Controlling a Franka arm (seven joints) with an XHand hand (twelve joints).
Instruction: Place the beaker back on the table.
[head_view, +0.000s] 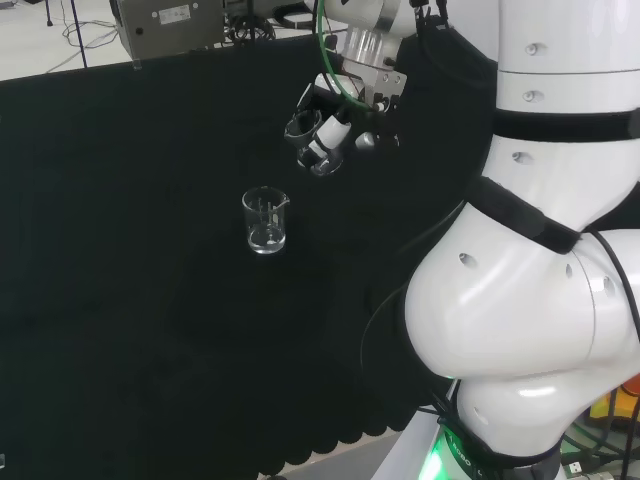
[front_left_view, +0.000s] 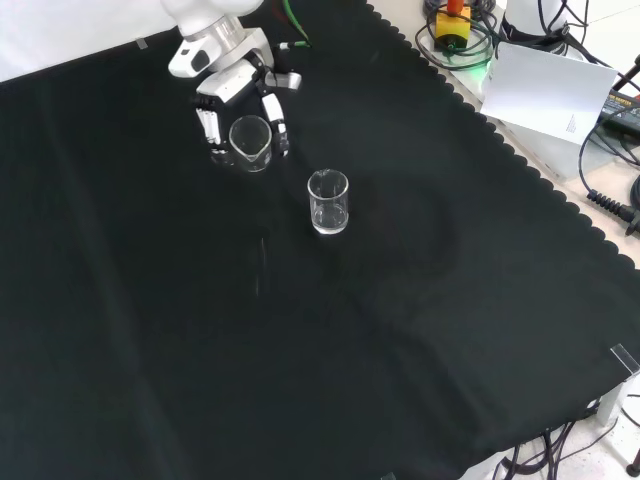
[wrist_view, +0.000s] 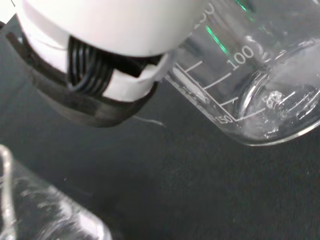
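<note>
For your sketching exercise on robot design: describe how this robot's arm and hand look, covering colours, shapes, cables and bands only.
The arm is glossy white, built of bulging rounded links with black bands at the joints and small round screw caps. A green cable and a black one run down to a silver wrist collar. The hand has a white base and black and white fingers; the wrist view shows black ribbed parts inside a white finger shell.
</note>
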